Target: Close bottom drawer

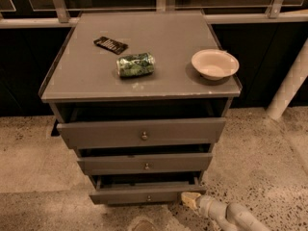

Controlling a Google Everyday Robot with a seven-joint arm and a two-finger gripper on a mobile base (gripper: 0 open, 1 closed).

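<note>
The bottom drawer (139,195) is found lowest in the grey cabinet, under the front edge of the counter (86,88), with its small knob (148,198) set near the middle of its shallow front. A dark gap is seen above that front, so the drawer is judged to be partly out and not yet closed. The middle drawer (146,163) and the top drawer (142,133) above it also stand a little open.

The gripper (190,199) is placed low, below the counter's front-right corner, with its pale tip at or just beside the right end of the bottom drawer's front; whether contact is made cannot be settled. Whether the claw is wide or narrow cannot be told, and nothing is seen to be held in it.

The drawer's long axis runs left to right, parallel to the counter's front edge, and the drawer lies to the left of the claw. The closing push is therefore judged to be needed across that axis, toward the counter's back edge. Since the push would be applied at the right end, not at the knob, some skewing of the drawer may be risked.

On the counter, a green can (136,64) lies on its side near the middle, a dark packet (110,44) toward the back-left corner, and a bowl (215,64) by the right edge.
</note>
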